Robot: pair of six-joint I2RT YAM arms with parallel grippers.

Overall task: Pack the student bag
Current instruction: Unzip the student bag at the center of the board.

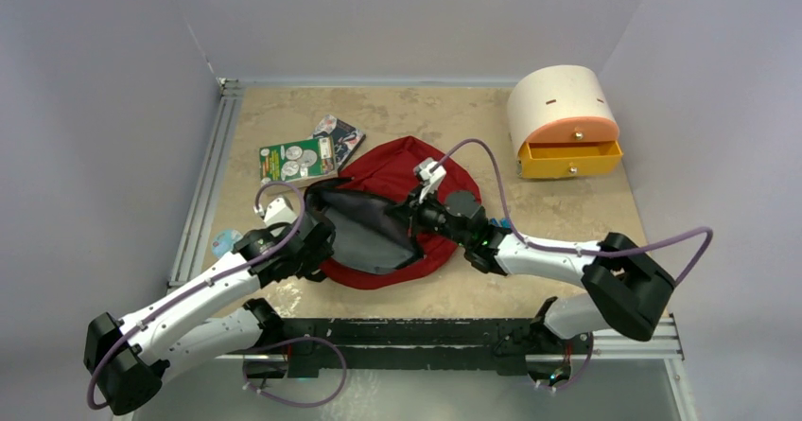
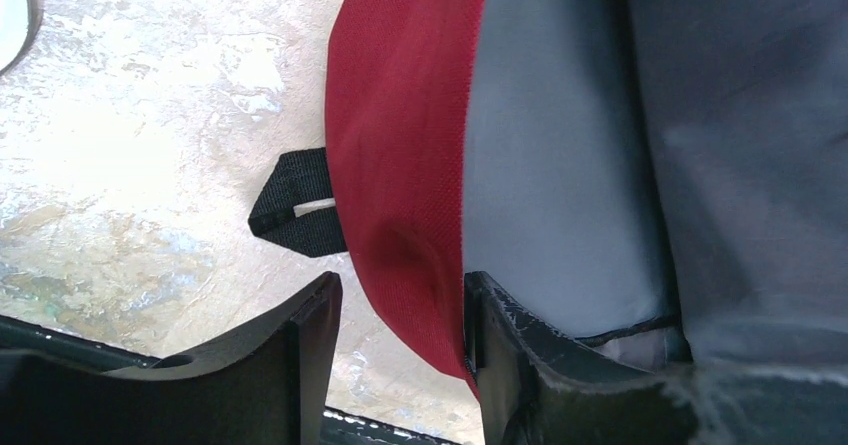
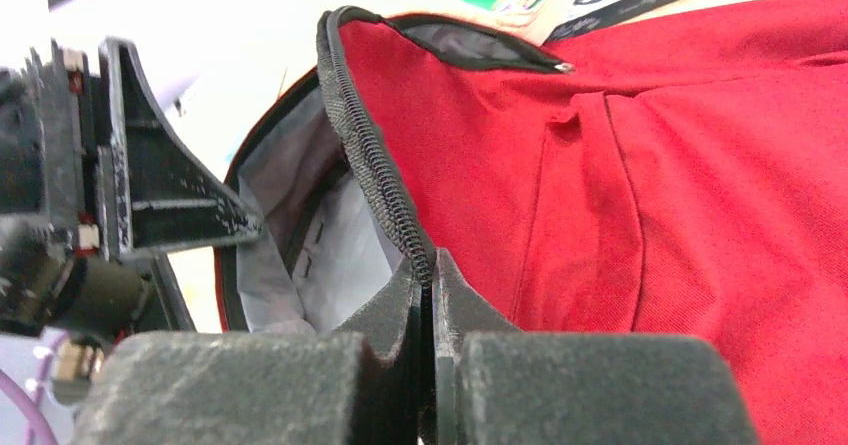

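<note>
Pinching student bag (image 3: 700,215) zipper, right end effector (image 3: 432,265) closed; left end effector (image 2: 400,290) apparently spread astride rim

Mid-tabletop (image 1: 426,109), bag (image 1: 397,166); just behind its left side, two books (image 1: 297,161) side by side; at far right, box (image 1: 563,118). Left fingers (image 2: 520,365) astride bag's left rim, right fingers (image 3: 460,315) on its right rim.

Robot lab test cell, plain grey walls (image 1: 104,80), aluminium rails (image 1: 201,194), mottled tabletop (image 1: 407,109)

Bag: dark red woven-cloth student bag (image 2: 400,115), matt; grey lining (image 2: 560,165) smooth.
Tabletop: mottled beige tabletop (image 2: 150,115), stone-look, faint sheen.
</note>
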